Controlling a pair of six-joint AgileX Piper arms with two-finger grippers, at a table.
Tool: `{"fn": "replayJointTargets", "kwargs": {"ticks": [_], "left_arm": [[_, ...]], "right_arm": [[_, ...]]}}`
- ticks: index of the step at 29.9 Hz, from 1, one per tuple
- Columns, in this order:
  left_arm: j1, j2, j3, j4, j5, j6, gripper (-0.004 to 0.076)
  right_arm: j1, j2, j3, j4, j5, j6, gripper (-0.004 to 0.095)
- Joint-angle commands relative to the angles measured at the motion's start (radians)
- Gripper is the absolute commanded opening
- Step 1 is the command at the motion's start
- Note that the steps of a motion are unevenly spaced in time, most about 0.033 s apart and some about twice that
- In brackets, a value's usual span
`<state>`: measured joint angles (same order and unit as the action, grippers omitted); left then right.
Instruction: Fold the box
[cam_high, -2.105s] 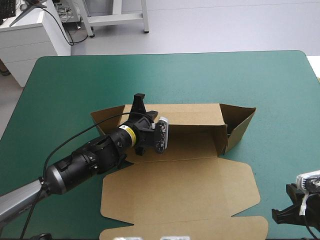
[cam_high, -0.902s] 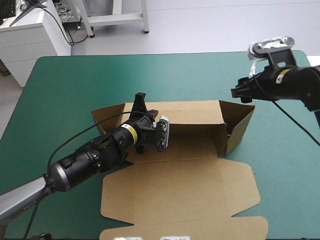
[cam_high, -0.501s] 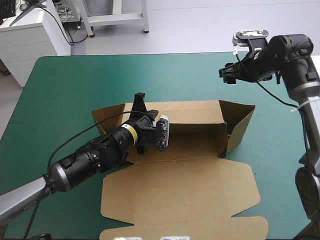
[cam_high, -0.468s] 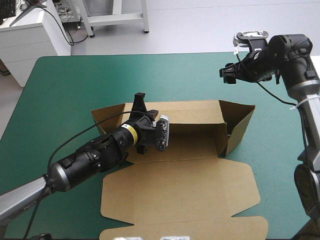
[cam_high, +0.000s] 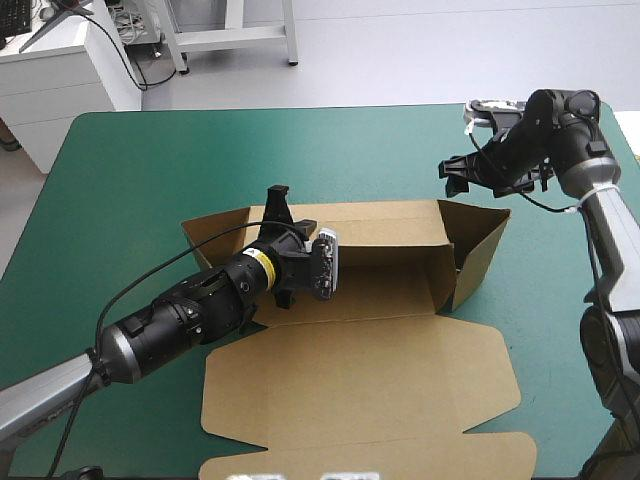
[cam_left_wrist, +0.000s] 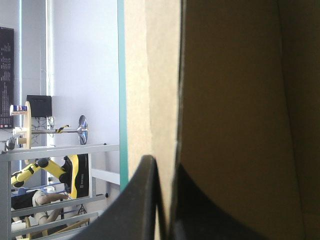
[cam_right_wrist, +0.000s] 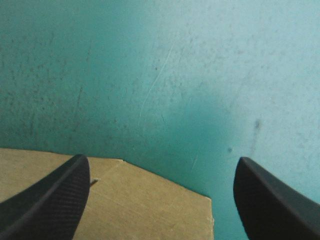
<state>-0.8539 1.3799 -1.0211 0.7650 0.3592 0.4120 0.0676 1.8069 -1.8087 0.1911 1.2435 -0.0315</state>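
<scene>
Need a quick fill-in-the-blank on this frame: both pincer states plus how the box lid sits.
1. The left pincer is ___ on the far wall of the brown cardboard box.
2. The right pincer, above the box's far right corner, is ___.
3. The box's lid lies ___ on the teal-green table cover.

Missing words: shut; open; flat.

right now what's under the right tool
The right tool hangs open over bare teal-green cover and one corner of the box. Nothing else shows between its fingers. Whatever lies beneath that board is covered.
</scene>
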Motion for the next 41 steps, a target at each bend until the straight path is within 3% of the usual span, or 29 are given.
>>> {"fn": "replayJointTargets", "kwargs": {"ticks": [1,14,19,30,35,41], "left_arm": [[-0.01,0.001,-0.004,-0.054,0.023,-0.012,-0.0008],[-0.01,0.001,-0.004,-0.05,0.026,-0.012,-0.0008],[-0.01,0.001,-0.004,-0.05,0.026,-0.012,-0.0008],[-0.01,0.001,-0.004,-0.05,0.03,-0.009,-0.0008],[-0.01,0.001,-0.004,-0.05,0.03,-0.003,-0.0008],[-0.01,0.001,-0.004,-0.05,0.03,-0.003,-0.0008]], "right_arm": [[-0.008,-0.099,0.042,0.011,0.007,-0.015,0.0713],[-0.016,-0.297,0.276,0.063,-0.018,-0.061,0.0692],[-0.016,-0.386,0.406,0.079,-0.107,-0.093,0.0692],[-0.016,-0.625,0.736,0.217,-0.385,-0.327,0.0674],[-0.016,-0.663,0.803,0.228,-0.388,-0.394,0.0675],[-0.016,-0.666,0.804,0.252,-0.305,-0.434,0.0673]]}}
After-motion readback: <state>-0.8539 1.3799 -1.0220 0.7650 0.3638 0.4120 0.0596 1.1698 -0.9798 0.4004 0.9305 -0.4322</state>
